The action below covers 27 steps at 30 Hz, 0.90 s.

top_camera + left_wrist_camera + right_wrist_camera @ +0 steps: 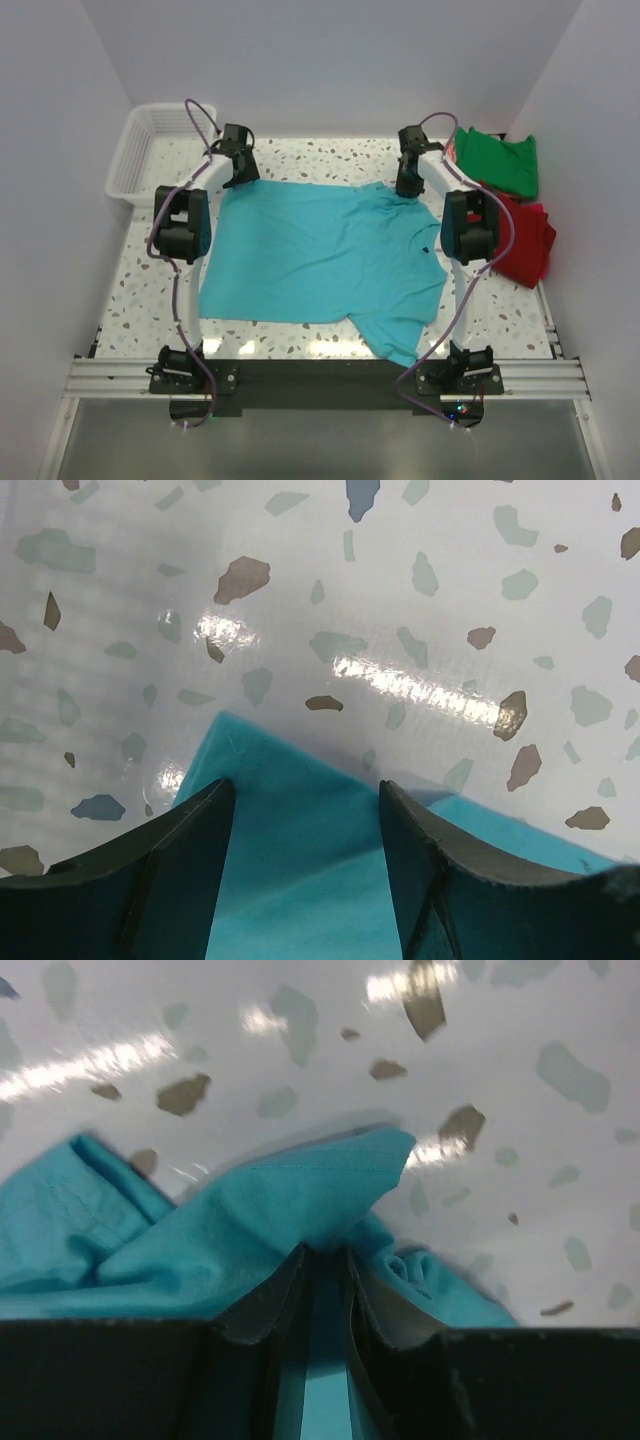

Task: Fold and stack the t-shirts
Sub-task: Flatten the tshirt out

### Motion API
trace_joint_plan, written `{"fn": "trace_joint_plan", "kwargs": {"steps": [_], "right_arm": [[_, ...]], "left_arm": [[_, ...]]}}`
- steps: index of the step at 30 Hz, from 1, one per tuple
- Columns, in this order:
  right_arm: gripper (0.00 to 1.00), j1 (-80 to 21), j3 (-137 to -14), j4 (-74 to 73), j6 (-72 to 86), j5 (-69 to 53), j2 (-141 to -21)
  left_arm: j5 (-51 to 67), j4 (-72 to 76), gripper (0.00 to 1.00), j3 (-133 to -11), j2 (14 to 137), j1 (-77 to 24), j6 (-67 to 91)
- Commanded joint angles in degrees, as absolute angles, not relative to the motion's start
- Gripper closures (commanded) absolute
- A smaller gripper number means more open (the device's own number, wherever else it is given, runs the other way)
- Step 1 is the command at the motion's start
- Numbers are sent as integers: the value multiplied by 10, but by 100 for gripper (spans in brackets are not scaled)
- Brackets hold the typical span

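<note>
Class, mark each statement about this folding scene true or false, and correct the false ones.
1. The turquoise t-shirt lies mostly flat on the table. True.
2. The left gripper is clamped on cloth. False: its jaws stand open around a corner of the turquoise t-shirt.
3. The right gripper pinches turquoise cloth. True.
4. The green t-shirt lies in the white basket. False: it lies at the table's far right; the basket is far left.

In right gripper (322, 1260) — bunched turquoise t-shirt (290, 1200)
</note>
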<state>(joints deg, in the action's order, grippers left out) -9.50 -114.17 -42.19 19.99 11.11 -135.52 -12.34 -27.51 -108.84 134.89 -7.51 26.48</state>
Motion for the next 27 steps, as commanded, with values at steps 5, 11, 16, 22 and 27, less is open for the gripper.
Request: {"fn": "trace_joint_plan", "kwargs": {"steps": [5,11,16,22,27], "right_arm": [[79,-95,-1034,-521,203,188,-1295],[79,-95,-1077,-540,207,190,-1345],[91,-96,-1195,-631,228,216,-1415],[90,-98,-1108,-580,247,227,-1317],[75,-122,-1047,-473,232,211,-1230]], "left_arm": [[-165,-390,34,-1042,1363,-73,311],[-169,-401,34,-1046,1361,-72,311],[-201,-434,34,-1053,1360,-71,331],[-207,-431,34,-1027,1337,-71,352],[-190,-417,35,-1027,1332,-72,343]]}}
